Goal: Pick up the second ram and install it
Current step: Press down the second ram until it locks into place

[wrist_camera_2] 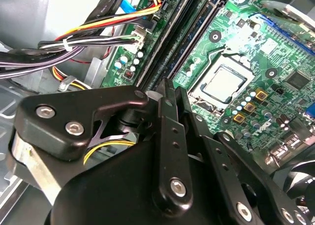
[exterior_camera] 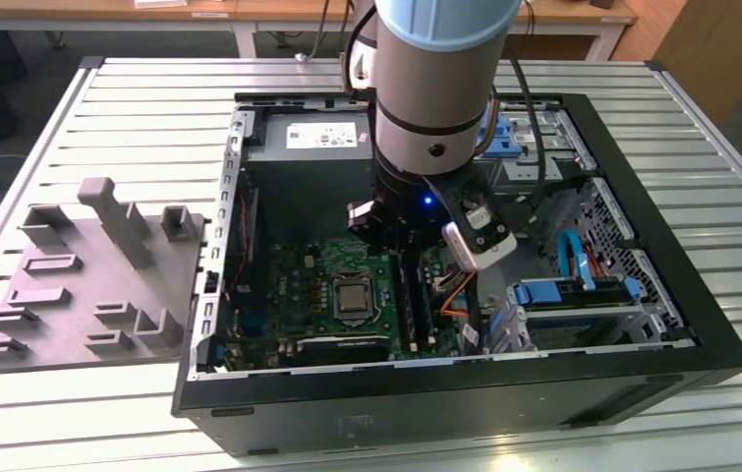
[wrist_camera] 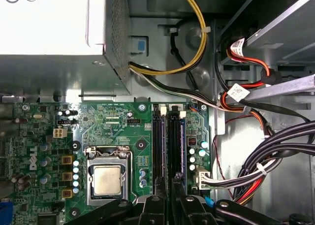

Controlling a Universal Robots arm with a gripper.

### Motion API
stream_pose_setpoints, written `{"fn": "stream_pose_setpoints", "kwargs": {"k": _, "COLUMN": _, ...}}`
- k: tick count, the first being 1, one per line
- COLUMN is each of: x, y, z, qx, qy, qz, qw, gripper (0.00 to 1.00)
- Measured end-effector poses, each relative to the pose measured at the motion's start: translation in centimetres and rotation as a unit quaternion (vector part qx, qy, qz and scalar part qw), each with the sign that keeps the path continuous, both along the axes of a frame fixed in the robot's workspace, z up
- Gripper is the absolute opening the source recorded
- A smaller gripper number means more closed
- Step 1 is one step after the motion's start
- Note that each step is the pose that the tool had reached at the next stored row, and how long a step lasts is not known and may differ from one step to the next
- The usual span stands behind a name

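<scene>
Fingers (wrist_camera: 156,205) in the first wrist view sit close together, not yet clamped, as I read it, on the second ram (wrist_camera: 174,146), which stands on edge over the slots beside the silver socket (wrist_camera: 107,179). The second wrist view shows the same narrow gap above the green board (wrist_camera_2: 256,43). In the exterior view the stick lies to the exterior view's right of the socket, inside the case (exterior_camera: 685,324). The step looks like seating, which calls for a straight, even downward press.

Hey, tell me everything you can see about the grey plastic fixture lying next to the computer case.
The grey fixture looks like one matte moulded plastic piece: a flat base with several upright posts, the tallest toward its far side, and low rectangular blocks nearer the front. It lies flat on the slatted metal table, at the exterior view's left of the open computer case, its edge close beside the case's wall.
</scene>
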State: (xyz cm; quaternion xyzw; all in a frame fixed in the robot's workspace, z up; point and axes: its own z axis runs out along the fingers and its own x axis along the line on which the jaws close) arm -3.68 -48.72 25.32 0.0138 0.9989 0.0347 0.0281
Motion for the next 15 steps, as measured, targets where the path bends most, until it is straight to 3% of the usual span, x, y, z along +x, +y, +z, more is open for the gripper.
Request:
{"fn": "stream_pose_setpoints", "kwargs": {"k": 9, "x": 0.0, "y": 0.0, "z": 0.05, "qx": 0.0, "qy": 0.0, "qz": 0.0, "qw": 1.0, "gripper": 0.2}}
{"fn": "stream_pose_setpoints", "kwargs": {"k": 11, "x": 0.0, "y": 0.0, "z": 0.06, "qx": 0.0, "qy": 0.0, "qz": 0.0, "qw": 1.0, "gripper": 0.18}}
{"fn": "stream_pose_setpoints", "kwargs": {"k": 13, "x": 0.0, "y": 0.0, "z": 0.07, "qx": 0.0, "qy": 0.0, "qz": 0.0, "qw": 1.0, "gripper": 0.11}}
{"fn": "stream_pose_setpoints", "kwargs": {"k": 15, "x": 0.0, "y": 0.0, "z": 0.08, "qx": 0.0, "qy": 0.0, "qz": 0.0, "qw": 1.0, "gripper": 0.11}}
